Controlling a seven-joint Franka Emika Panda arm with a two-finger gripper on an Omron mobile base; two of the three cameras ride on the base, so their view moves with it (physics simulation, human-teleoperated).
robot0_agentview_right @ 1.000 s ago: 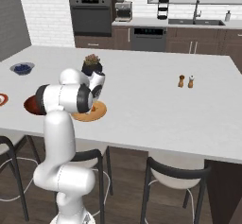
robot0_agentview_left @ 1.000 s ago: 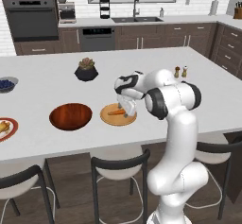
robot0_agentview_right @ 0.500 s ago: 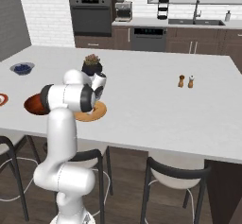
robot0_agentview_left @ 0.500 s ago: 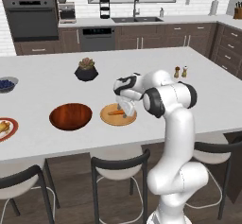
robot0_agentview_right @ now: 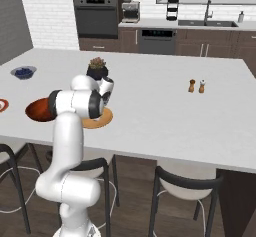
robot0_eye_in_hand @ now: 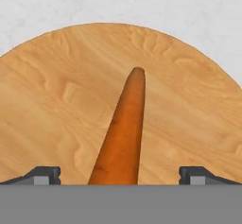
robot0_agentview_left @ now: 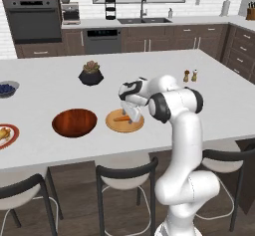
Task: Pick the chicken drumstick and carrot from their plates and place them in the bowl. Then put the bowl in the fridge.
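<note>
Carrot (robot0_eye_in_hand: pixel 120 138): lies flat on tan wood plate (robot0_eye_in_hand: pixel 56 100), directly under gripper (robot0_eye_in_hand: pixel 120 173); long axis runs straight between fingertips (robot0_eye_in_hand: pixel 43 173), thick end nearest hand; jaws spread wide, straddling carrot, nothing gripped; closing likely next.

Base views flank the arm; hand view close above wooden plate (robot0_eye_in_hand: pixel 56 100).

A black pot with a succulent (robot0_agentview_left: pixel 91 73) stood on the white counter (robot0_agentview_left: pixel 45 90); at its 3 o'clock, two shakers (robot0_agentview_left: pixel 190 75); at 9 o'clock, a blueberry bowl (robot0_agentview_left: pixel 7 88).
</note>
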